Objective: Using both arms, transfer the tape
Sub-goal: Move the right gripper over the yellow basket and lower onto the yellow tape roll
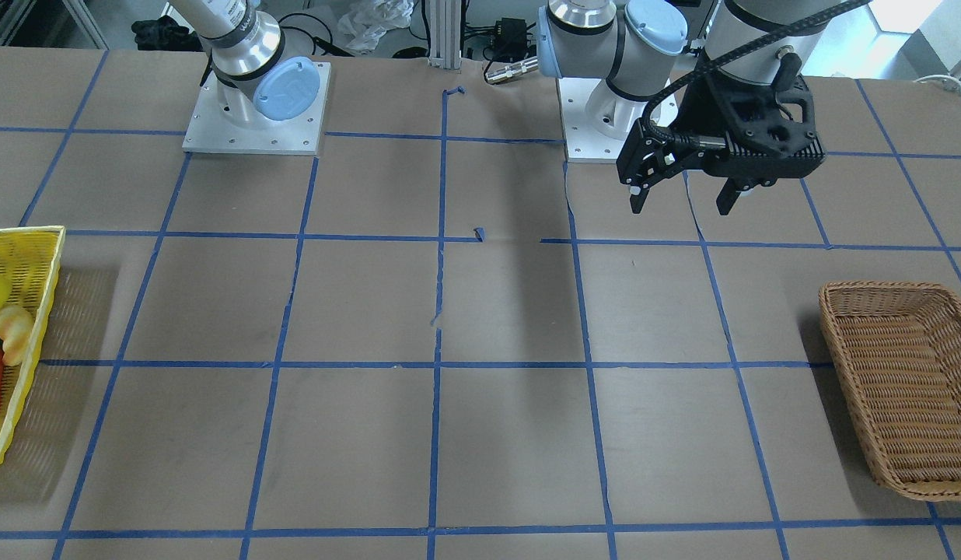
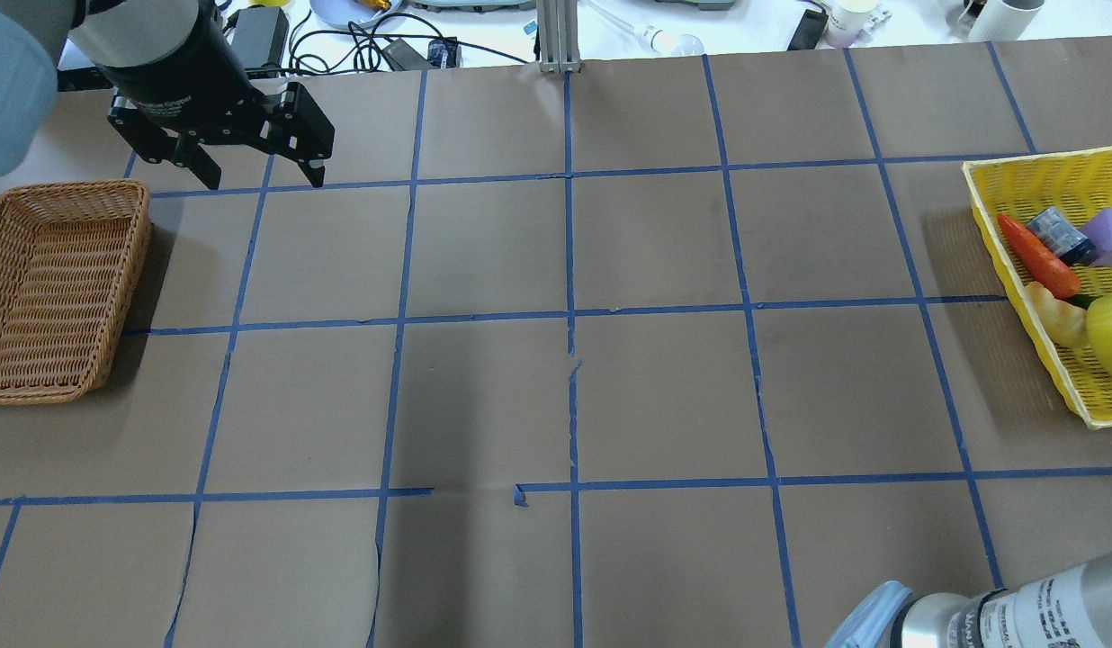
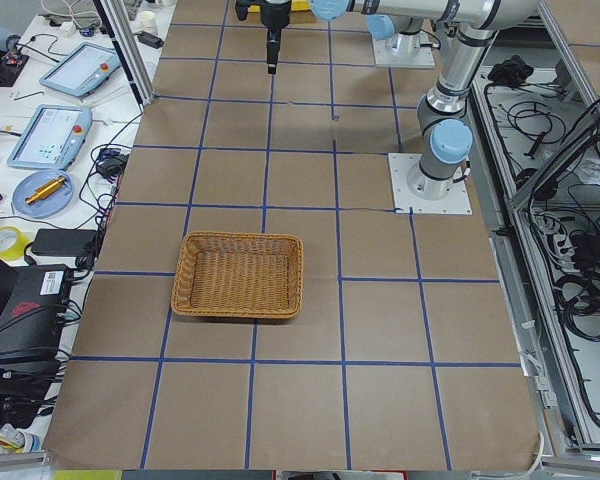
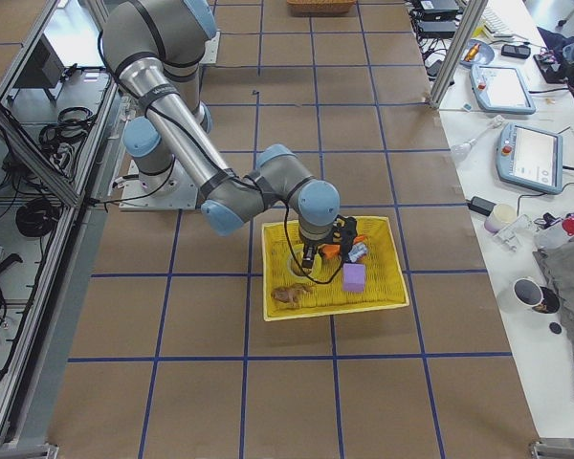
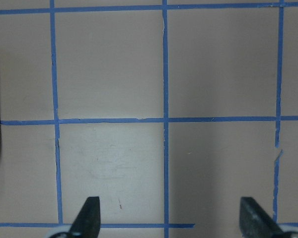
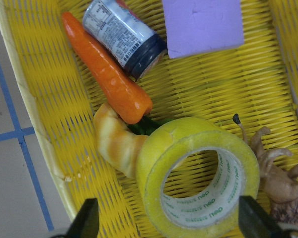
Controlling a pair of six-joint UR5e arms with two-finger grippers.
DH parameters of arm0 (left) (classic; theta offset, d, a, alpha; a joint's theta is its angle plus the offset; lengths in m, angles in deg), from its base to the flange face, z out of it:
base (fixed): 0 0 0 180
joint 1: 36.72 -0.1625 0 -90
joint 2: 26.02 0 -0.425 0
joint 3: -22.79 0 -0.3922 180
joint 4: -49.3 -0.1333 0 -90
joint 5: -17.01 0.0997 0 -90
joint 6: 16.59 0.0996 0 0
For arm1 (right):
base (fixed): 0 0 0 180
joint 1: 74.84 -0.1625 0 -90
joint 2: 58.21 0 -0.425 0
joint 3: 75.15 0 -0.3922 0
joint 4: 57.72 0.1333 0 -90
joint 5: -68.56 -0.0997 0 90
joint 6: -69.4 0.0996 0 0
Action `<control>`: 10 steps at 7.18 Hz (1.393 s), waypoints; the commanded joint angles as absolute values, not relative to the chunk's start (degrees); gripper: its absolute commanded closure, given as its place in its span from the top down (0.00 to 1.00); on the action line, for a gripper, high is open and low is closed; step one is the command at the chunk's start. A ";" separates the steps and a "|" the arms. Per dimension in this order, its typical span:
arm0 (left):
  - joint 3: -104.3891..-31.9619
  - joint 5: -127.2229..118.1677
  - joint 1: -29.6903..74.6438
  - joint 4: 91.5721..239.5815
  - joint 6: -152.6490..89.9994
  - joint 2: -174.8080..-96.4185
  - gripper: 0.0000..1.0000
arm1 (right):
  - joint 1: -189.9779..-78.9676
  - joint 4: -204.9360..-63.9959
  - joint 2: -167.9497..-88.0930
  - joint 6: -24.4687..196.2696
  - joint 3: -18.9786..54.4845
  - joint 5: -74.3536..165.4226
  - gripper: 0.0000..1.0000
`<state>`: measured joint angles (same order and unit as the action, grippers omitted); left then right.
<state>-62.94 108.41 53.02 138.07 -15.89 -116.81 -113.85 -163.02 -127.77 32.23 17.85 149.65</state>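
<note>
We see the tape (image 6: 198, 173) lying in the yellow basket (image 6: 39, 99). In the right wrist view it fills the lower middle of the picture. It is a fat yellow roll, tipped up so its round hole faces us. It leans on a pale curved toy (image 6: 114, 144). An orange carrot (image 6: 109, 79) lies up and to the left of it. A little can (image 6: 124, 39) and a purple block (image 6: 201, 22) sit along the top. A brown knobby root (image 6: 280, 173) is at the right edge.

The right gripper (image 6: 170, 220) hangs right over the roll. Its two fingers are spread wide at the bottom corners, with the tape between them. They do not touch it.

In the overhead view the yellow basket is at the right edge of the counter (image 2: 664, 243). The left gripper (image 2: 262, 178) is far away in the upper left, up in the air. Its fingers are spread apart and hold nothing. A brown basket (image 2: 61, 288) sits just below it at the left edge. Blue lines (image 2: 569, 243) cross the counter in squares.
</note>
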 commanded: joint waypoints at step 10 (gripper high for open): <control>-63.08 108.41 53.02 138.07 -15.89 -116.81 1.00 | -117.53 -167.76 -127.79 40.75 21.35 156.70 0.00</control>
